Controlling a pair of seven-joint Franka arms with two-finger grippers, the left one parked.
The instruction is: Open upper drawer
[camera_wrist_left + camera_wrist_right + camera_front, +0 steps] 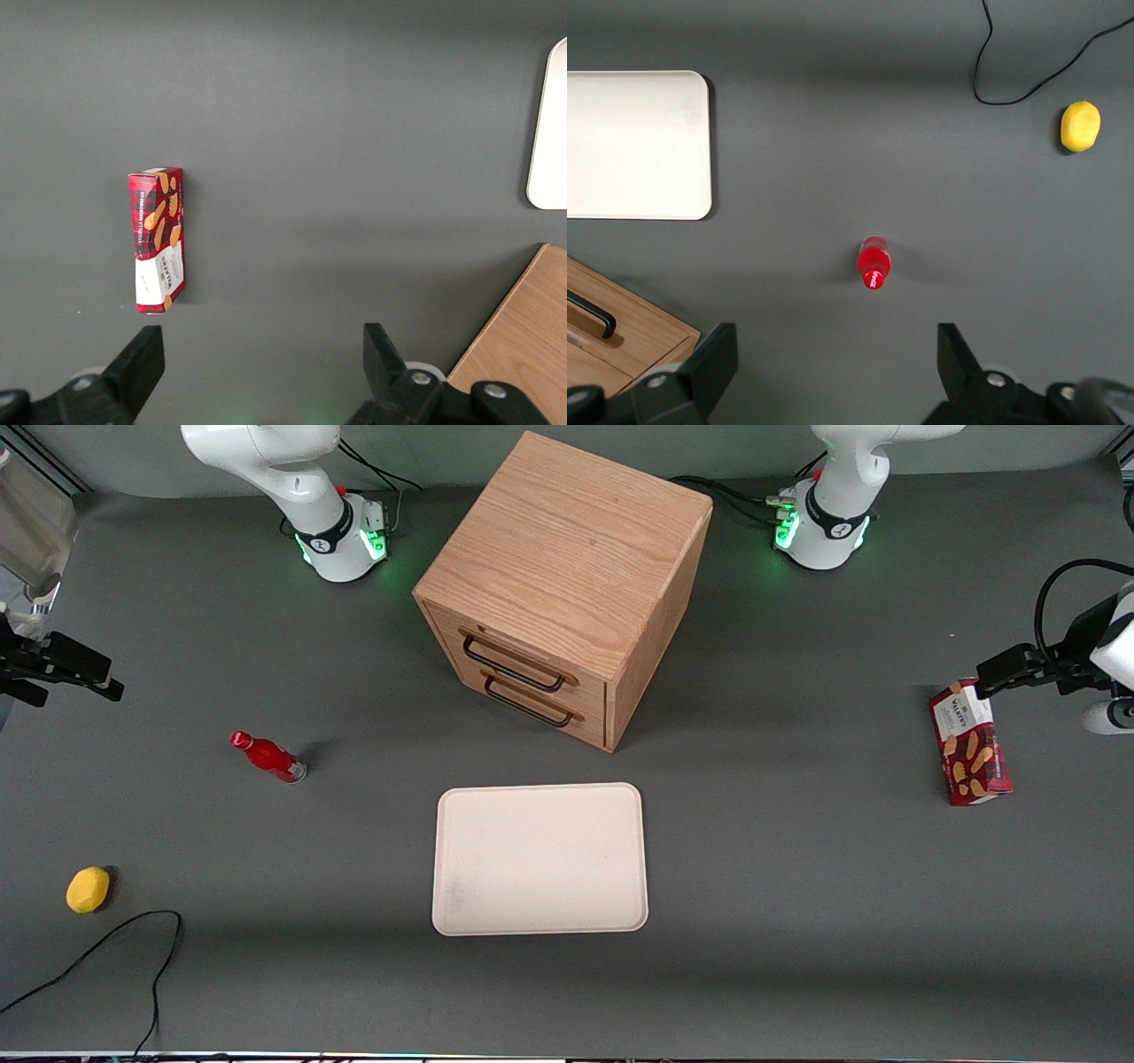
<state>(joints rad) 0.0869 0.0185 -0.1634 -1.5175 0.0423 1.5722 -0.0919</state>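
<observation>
The oak cabinet (567,549) stands mid-table with its two drawers facing the front camera at an angle. The upper drawer (493,644) is shut flush, and its black bar handle (512,666) sits just above the bottom drawer's matching handle (529,704). My gripper (78,680) hovers at the working arm's end of the table, well apart from the cabinet. It is open (837,354), with only bare table between its fingers. A cabinet corner (629,341) with one black handle (594,314) shows in the right wrist view; I cannot tell which drawer it belongs to.
A cream tray (540,859) lies in front of the cabinet, nearer the camera. A red bottle (267,756) stands upright between my gripper and the cabinet. A yellow fruit (88,889) and a black cable (133,939) sit nearer the camera. A biscuit box (970,742) lies toward the parked arm's end.
</observation>
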